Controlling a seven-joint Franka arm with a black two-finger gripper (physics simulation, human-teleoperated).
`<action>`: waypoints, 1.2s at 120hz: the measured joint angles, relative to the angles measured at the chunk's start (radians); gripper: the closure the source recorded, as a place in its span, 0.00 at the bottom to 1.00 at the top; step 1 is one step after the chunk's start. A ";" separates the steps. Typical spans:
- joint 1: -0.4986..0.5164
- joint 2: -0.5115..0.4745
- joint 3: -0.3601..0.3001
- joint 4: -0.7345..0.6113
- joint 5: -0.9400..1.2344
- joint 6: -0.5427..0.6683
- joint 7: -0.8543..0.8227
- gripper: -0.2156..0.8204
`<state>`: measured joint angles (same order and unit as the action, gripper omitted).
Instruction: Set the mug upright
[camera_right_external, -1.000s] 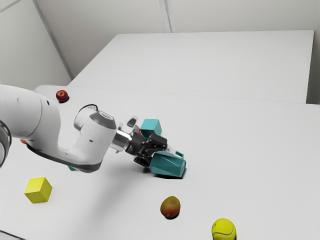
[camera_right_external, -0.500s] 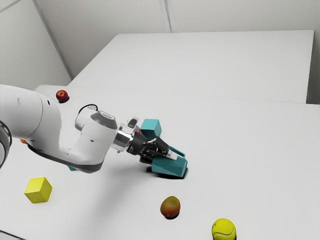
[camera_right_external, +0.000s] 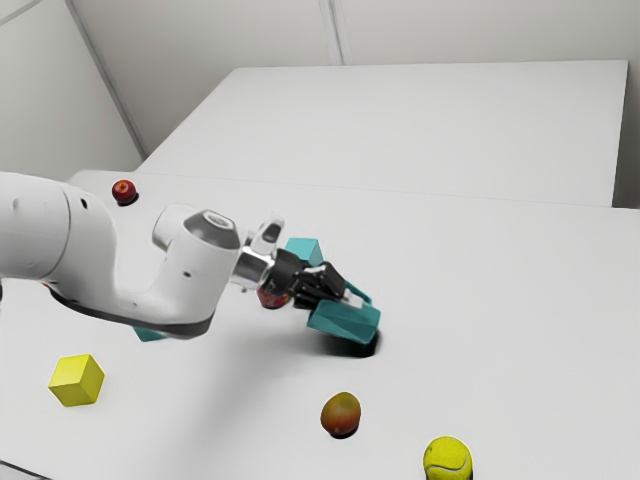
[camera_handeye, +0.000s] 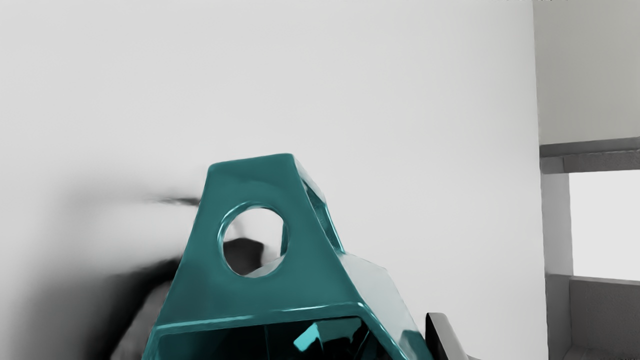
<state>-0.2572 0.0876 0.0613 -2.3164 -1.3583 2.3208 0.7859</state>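
My gripper (camera_right_external: 335, 299) is shut on the teal mug (camera_right_external: 345, 321), which lies tilted on its side and hangs slightly above the table, over its dark shadow. In the wrist view the mug (camera_handeye: 260, 295) shows its dark open mouth and a handle with a round hole. One finger stands on either side of the mug's body there, with the gripper (camera_handeye: 292, 334) around it; the fingers' lower parts are cut off by the picture's edge.
Near the hand are a teal cube (camera_right_external: 304, 251) and a red can (camera_right_external: 272, 299). A mottled fruit (camera_right_external: 341, 413), tennis ball (camera_right_external: 447, 459) and yellow cube (camera_right_external: 77, 380) lie on the table (camera_right_external: 520, 330). A red apple (camera_right_external: 124, 191) and a partly hidden teal thing (camera_right_external: 149, 334) lie farther left.
My hand has risen and moved a little toward the exterior view's right, with the mug lifted and tilted along with it. More of the red can behind the hand is uncovered.
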 joint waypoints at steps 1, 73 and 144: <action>0.000 -0.003 -0.002 0.001 0.000 0.002 0.000 0.92; -0.025 -0.164 -0.046 0.076 1.001 0.027 -0.258 0.93; 0.026 -0.259 0.051 0.084 1.318 -0.326 -0.496 0.93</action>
<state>-0.2309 -0.1714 0.1123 -2.2322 -0.0403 1.9945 0.2900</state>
